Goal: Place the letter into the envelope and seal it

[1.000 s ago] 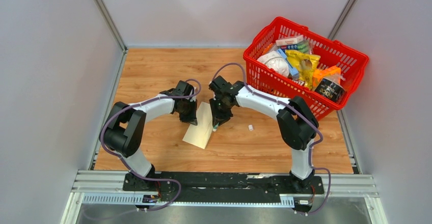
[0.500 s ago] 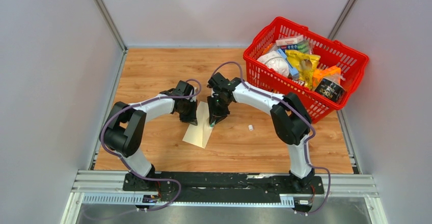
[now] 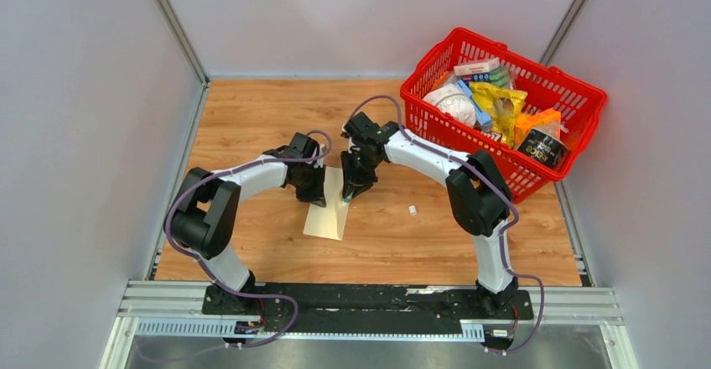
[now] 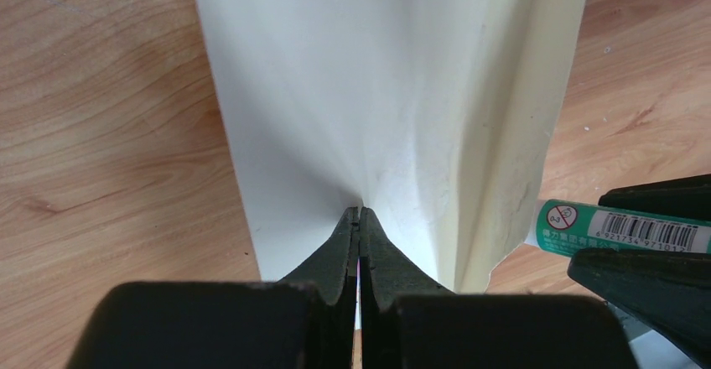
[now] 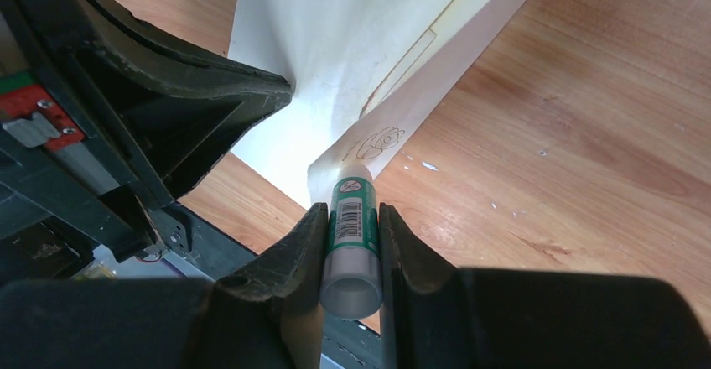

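The pale cream envelope (image 3: pixel 327 215) lies on the wooden table between my two grippers. My left gripper (image 3: pixel 315 193) is shut and presses down on the envelope's face, and the paper puckers at my fingertips (image 4: pixel 360 211). My right gripper (image 3: pixel 347 194) is shut on a green glue stick (image 5: pixel 352 218). The stick's white tip touches the envelope's flap (image 5: pixel 394 126) beside a small drawn rose. The glue stick also shows in the left wrist view (image 4: pixel 620 228), at the envelope's right edge. The letter does not show in any view.
A red basket (image 3: pixel 417 105) full of groceries stands at the back right. A small white cap (image 3: pixel 412 210) lies on the table right of the envelope. The two grippers are close together; the left gripper's body (image 5: pixel 151 92) fills the left of the right wrist view.
My right gripper has moved a little left and away along the envelope with the glue stick. The envelope's near end has swung slightly and lies straighter. The left gripper has stayed put.
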